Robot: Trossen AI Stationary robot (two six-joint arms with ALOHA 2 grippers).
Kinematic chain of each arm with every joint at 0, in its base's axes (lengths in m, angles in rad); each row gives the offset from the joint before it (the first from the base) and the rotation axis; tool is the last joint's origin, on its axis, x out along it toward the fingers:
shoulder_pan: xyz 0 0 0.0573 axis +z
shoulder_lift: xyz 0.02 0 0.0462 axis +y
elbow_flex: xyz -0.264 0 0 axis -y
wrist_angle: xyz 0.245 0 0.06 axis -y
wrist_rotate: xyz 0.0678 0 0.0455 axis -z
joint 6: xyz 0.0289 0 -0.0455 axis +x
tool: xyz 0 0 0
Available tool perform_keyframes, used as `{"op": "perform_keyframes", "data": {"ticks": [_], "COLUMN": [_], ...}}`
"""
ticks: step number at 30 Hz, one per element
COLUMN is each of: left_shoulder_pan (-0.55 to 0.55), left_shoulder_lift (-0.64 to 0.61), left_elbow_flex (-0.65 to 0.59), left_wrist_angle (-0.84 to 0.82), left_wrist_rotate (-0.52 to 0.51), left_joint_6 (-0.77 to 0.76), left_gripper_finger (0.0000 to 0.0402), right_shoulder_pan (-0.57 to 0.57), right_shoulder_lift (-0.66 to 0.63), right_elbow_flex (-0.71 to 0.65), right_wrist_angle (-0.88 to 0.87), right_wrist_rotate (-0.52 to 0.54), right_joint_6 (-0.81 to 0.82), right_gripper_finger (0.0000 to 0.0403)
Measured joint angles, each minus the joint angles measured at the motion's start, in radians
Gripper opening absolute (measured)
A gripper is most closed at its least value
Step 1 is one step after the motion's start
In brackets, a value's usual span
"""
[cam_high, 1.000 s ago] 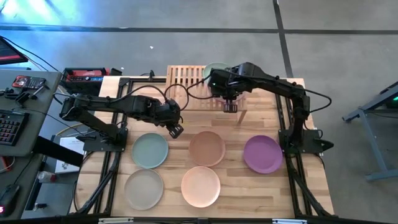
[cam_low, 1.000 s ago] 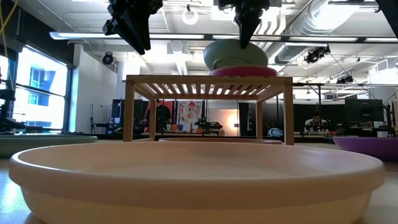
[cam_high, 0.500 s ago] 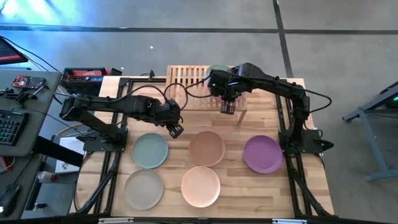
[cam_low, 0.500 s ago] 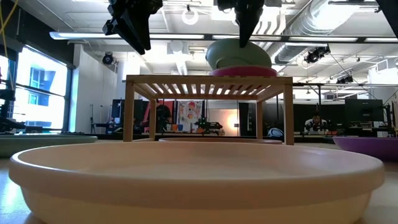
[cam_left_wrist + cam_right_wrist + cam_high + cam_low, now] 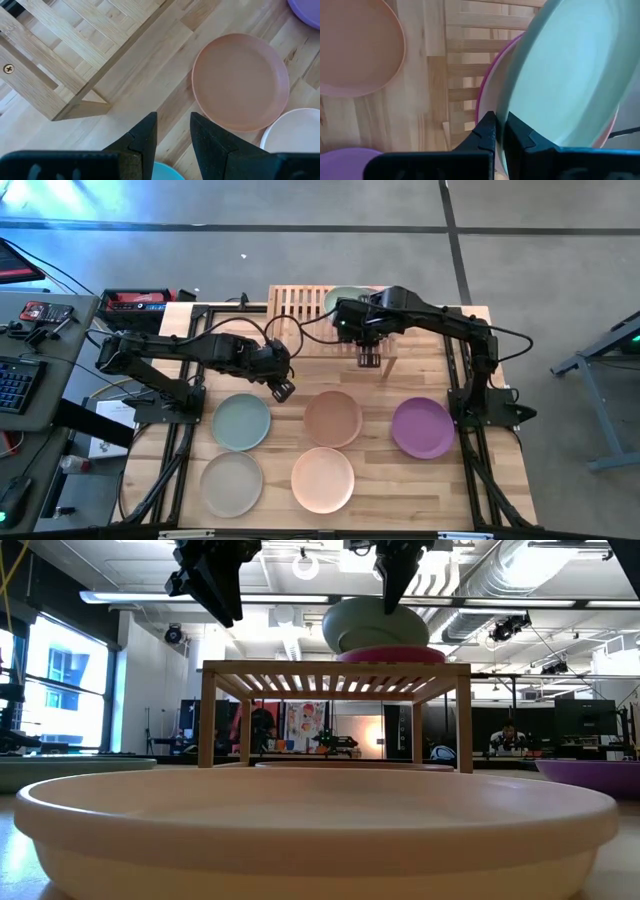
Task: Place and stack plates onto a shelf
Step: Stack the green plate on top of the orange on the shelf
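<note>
The bamboo shelf [image 5: 318, 320] stands at the far edge of the wooden table [image 5: 500, 470], a low slatted rack on short legs, and everything turns on its right half: there the right gripper [image 5: 392, 585] comes down from above with its fingers pinched tight on the near rim of a pale green plate [image 5: 376, 627], which sits tilted on a pink plate [image 5: 392, 655] already lying flat on the slats. From the wrist view the green plate's rim runs between the dark fingers while its shallow bowl spreads away over the pink one, overhanging it rather than nesting, so I judge that the coming move is to lower and centre it until the two rims line up, then let go. The right arm is plainly the nearer one; the left gripper [image 5: 283, 389] hangs in front of the shelf's left end with its fingers spread and nothing between them. On the table in front wait five more round, matte, shallow plates, only the purple one well apart from the others: a sage plate [image 5: 241, 421], a brown plate [image 5: 333, 418], a purple plate [image 5: 422, 427], a grey-beige plate [image 5: 231, 483] and a peach plate [image 5: 323, 479] nearest the front edge.
</note>
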Motion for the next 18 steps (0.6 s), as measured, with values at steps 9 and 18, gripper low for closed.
{"op": "perform_keyframes", "data": {"ticks": [9,18], "left_shoulder_pan": [0.015,0.015], "left_shoulder_lift": [0.000,0.000], "left_elbow_flex": [0.000,0.000], "left_wrist_angle": [0.000,0.001], "left_wrist_rotate": [-0.001,-0.001], "left_joint_6": [0.000,-0.004], "left_gripper_finger": [0.0106,0.0106], "right_shoulder_pan": [0.000,-0.025], "right_shoulder_lift": [-0.008,-0.050], "right_elbow_flex": [0.000,0.000], "right_wrist_angle": [0.000,-0.001], "right_wrist_rotate": [0.003,0.013], "right_joint_6": [-0.008,0.006], "right_gripper_finger": [0.0000,0.0000]}}
